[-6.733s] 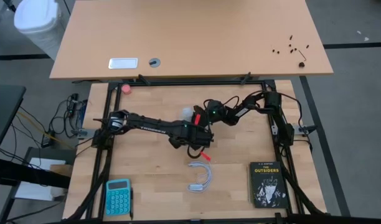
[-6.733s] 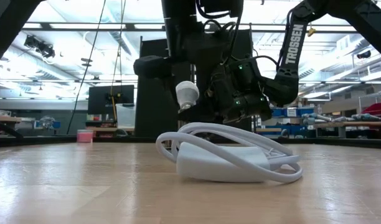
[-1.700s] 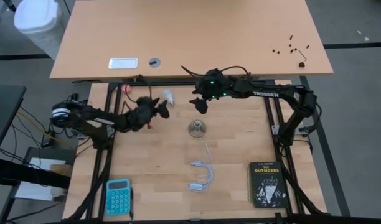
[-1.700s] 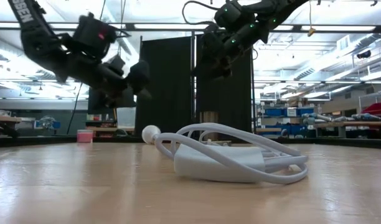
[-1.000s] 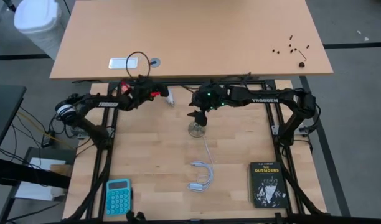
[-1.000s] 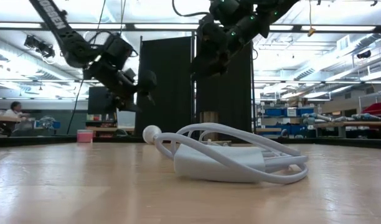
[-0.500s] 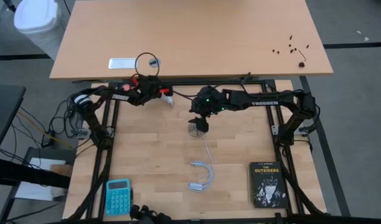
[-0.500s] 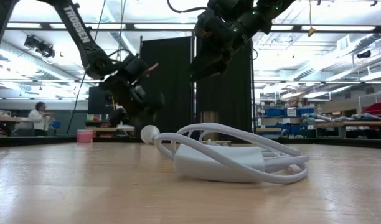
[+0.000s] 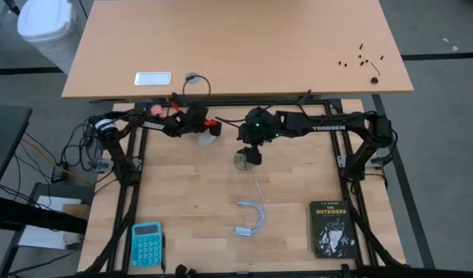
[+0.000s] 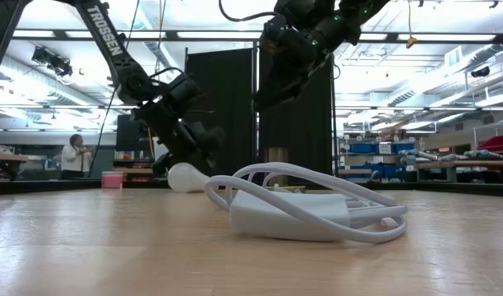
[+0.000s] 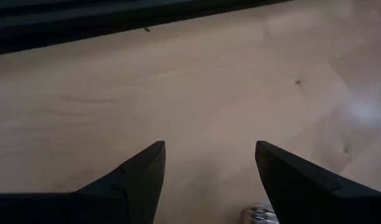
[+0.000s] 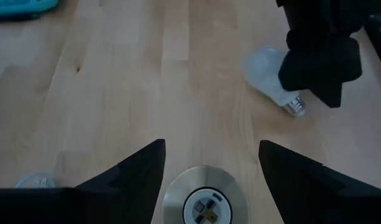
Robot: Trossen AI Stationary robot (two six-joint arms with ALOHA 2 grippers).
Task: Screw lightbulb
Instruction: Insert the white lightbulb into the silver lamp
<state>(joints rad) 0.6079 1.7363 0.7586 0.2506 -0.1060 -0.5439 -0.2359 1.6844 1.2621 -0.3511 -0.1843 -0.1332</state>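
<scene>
Lightbulb [image 9: 209, 140] held over slatted wooden tabletop [image 9: 190, 201]

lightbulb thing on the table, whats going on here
The left gripper holds the lightbulb just above the table, fingers closed on it. The right gripper hovers open over the socket, whose white cord trails to a coil. Nothing is screwed in yet.

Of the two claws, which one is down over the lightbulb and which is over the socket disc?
The left claw is down over the lightbulb, which it holds just above the table. The right claw hangs above the round metal socket disc.
</scene>
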